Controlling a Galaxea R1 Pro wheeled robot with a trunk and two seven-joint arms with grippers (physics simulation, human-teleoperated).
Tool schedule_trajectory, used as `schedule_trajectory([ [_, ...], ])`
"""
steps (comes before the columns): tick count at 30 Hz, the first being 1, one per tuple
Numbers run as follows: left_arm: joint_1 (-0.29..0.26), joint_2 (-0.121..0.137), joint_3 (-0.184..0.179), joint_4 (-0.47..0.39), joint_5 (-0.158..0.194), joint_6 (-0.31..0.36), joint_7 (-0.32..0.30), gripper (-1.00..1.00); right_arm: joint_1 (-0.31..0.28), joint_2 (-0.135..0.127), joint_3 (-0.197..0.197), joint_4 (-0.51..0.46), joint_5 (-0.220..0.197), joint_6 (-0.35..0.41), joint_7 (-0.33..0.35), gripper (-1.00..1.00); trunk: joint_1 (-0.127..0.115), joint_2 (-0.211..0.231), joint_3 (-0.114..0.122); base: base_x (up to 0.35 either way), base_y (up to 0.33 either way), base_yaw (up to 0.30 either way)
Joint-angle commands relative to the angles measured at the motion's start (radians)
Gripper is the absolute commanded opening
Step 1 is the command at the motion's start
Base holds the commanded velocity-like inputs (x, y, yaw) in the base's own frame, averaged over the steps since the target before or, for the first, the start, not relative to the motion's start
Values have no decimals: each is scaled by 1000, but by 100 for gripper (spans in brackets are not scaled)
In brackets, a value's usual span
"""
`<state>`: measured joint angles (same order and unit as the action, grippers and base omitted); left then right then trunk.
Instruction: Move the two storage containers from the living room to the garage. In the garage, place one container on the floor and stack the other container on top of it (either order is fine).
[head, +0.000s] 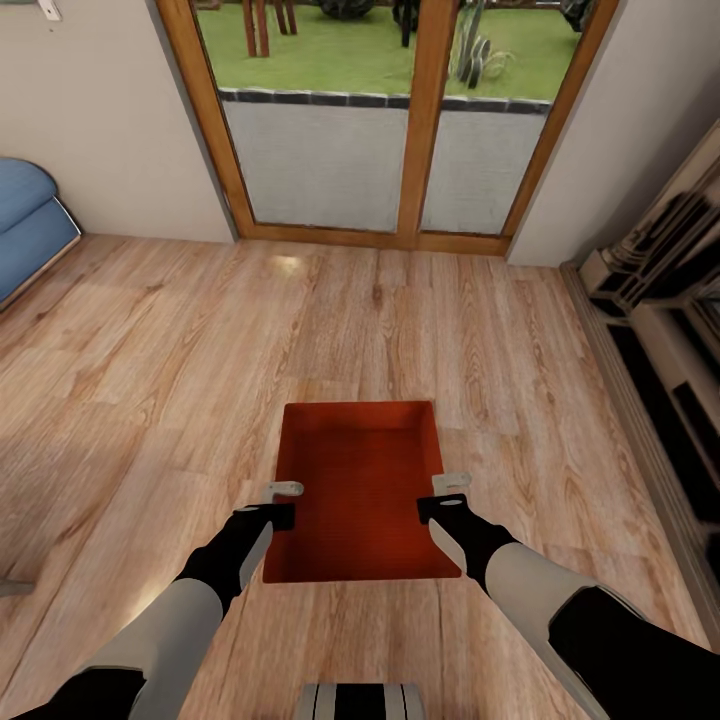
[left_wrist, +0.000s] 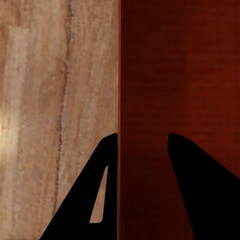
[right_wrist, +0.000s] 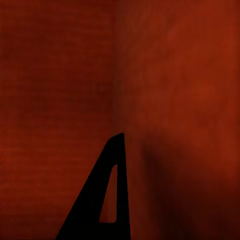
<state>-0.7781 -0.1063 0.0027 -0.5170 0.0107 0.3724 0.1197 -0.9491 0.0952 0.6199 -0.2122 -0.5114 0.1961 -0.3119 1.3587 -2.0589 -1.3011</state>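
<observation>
1 orange-red rectangular plastic bin (head: 360, 480) on wood-plank floor (head: 150, 380); left gripper (left_wrist: 142, 145) straddles wall, part-open; right gripper (head: 452, 493) cannot tell. Next: clamp, lift.

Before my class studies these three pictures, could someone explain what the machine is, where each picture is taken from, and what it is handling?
This is a simulated two-armed wheeled robot. The large picture comes from its head camera, looking down over both arms at a light wood-plank floor before a glass door. On the floor sits an orange-red rectangular plastic bin, lidless. The left gripper and right gripper are at its side walls. The other two pictures come from wrist cameras: the left fingers straddle the bin's wall. The left gripper is not clamped; whether the right gripper is clamped cannot be told.
</observation>
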Motion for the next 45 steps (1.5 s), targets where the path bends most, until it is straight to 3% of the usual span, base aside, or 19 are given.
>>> schedule_trajectory([
  [1, 0, 13, -7, 2, 21, 5, 8, -100, -1, -8, 9, -7, 10, 5, -6, -100, 0, 0, -1, 0, 0, 0],
  [29, 0, 13, -7, 2, 21, 5, 8, -100, -1, -8, 9, -9, 10, 5, -7, -100, -104, 189, 84, 0, 0, 0],
  [37, 0, 13, -7, 2, 21, 5, 8, -100, -1, -3, 10, -9, 10, 5, -66, -100, -134, 245, 109, 0, 0, 0],
  [45, 0, 13, -7, 3, 21, 5, 8, -100, 0, -4, 11, -9, 10, 5, -74, -100, -165, 301, 134, 0, 0, 0],
])
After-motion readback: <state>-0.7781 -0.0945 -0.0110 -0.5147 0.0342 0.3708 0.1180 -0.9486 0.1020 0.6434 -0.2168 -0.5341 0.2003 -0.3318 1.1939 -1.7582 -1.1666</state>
